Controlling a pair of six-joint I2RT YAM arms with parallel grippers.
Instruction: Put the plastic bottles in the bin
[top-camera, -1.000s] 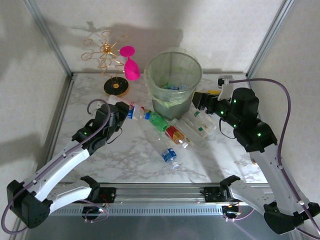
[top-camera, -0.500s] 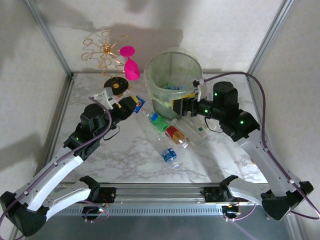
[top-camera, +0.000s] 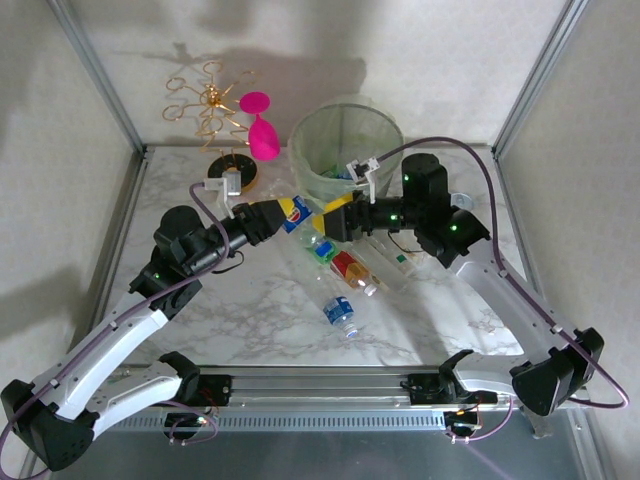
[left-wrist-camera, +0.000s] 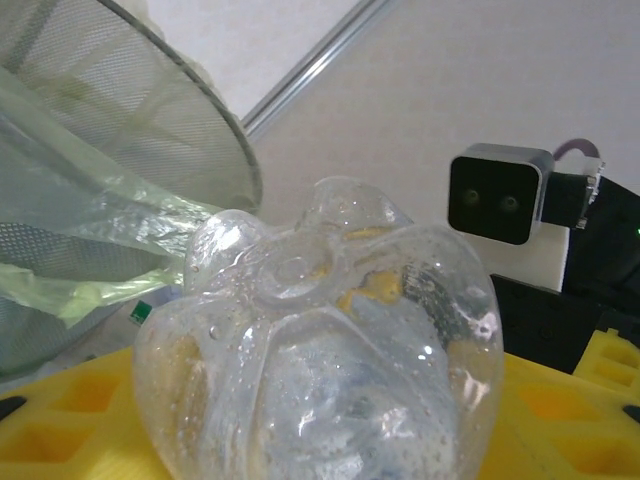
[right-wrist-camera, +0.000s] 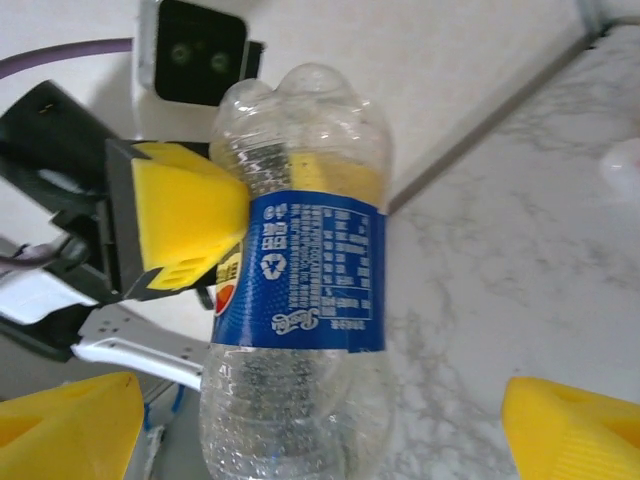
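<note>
My left gripper (top-camera: 280, 216) is shut on a clear plastic bottle (top-camera: 296, 211) with a blue label, held in the air just left of the bin (top-camera: 345, 135). In the left wrist view the bottle's base (left-wrist-camera: 320, 330) sits between my yellow fingers (left-wrist-camera: 60, 420). My right gripper (top-camera: 336, 218) faces it from the right, open. Its yellow fingers (right-wrist-camera: 70, 430) stand wide on either side of the bottle (right-wrist-camera: 300, 290) without touching it. More bottles lie on the table: a green one (top-camera: 318, 246), a red-labelled one (top-camera: 351, 268), a blue-labelled one (top-camera: 340, 313) and clear ones (top-camera: 395, 256). Some lie inside the bin.
A pink goblet (top-camera: 262, 135) and a gold wire rack (top-camera: 210, 100) on a black base (top-camera: 232, 176) stand at the back left. A small white object (top-camera: 462, 201) lies behind the right arm. Metal frame posts (top-camera: 100, 75) flank the marble table (top-camera: 260, 310).
My left gripper has lifted the blue-labelled bottle up and to the right, toward the bin. My right arm has swung left to meet it and its jaws have opened wider.
</note>
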